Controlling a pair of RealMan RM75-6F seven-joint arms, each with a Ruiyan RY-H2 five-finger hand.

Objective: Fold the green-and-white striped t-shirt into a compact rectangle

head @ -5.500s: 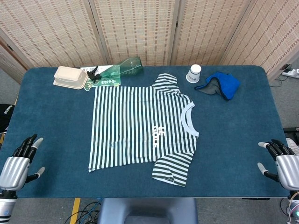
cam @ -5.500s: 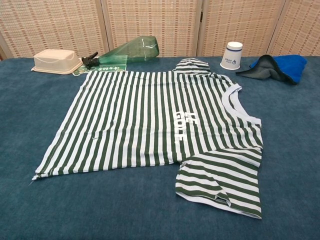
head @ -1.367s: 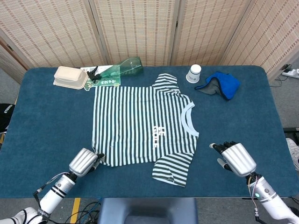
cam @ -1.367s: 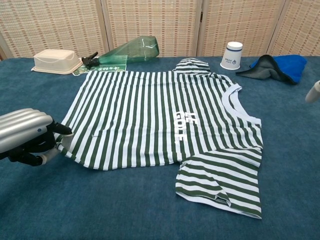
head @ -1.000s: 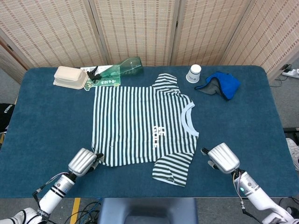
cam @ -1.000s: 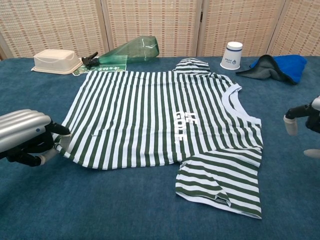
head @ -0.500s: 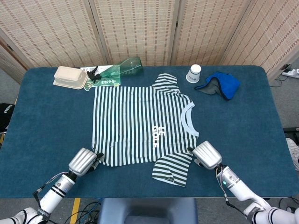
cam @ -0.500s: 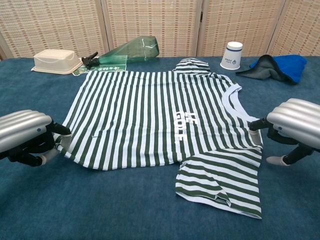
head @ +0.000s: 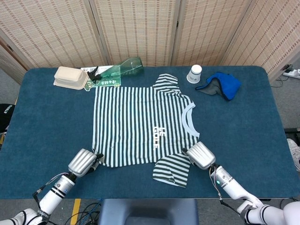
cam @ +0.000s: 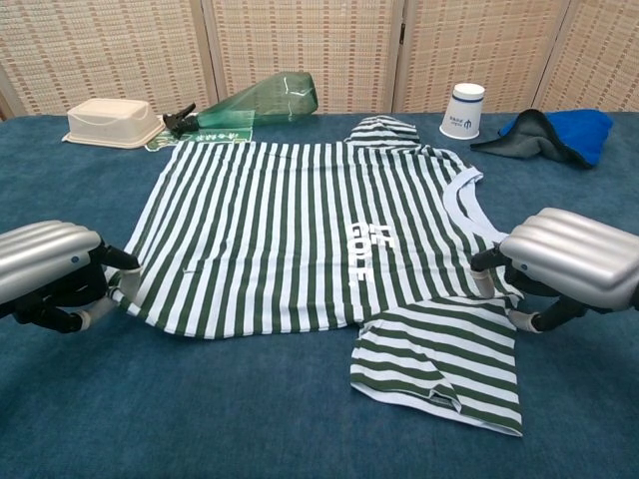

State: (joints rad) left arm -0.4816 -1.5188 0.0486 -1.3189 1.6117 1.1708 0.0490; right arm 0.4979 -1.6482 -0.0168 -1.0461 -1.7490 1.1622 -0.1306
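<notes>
The green-and-white striped t-shirt (head: 140,122) lies flat and face up on the blue table (head: 47,122), its collar toward the right. My left hand (head: 83,162) grips the near-left hem corner, which is pulled slightly inward; the chest view shows this hand (cam: 50,271) curled on the cloth. My right hand (head: 200,155) sits at the shirt's near shoulder, above the near sleeve. In the chest view its fingers (cam: 482,269) touch the shirt (cam: 300,230) edge, spread apart, and the cloth there still lies flat.
Along the far edge lie a beige lidded container (head: 70,77), a green spray bottle (head: 122,70) on its side, a white paper cup (head: 194,73) and a blue-grey cloth (head: 222,85). Woven screens stand behind the table.
My right hand has moved left from the table's right side onto the shirt's near shoulder. The left hand has moved to the hem corner and taken hold of it.
</notes>
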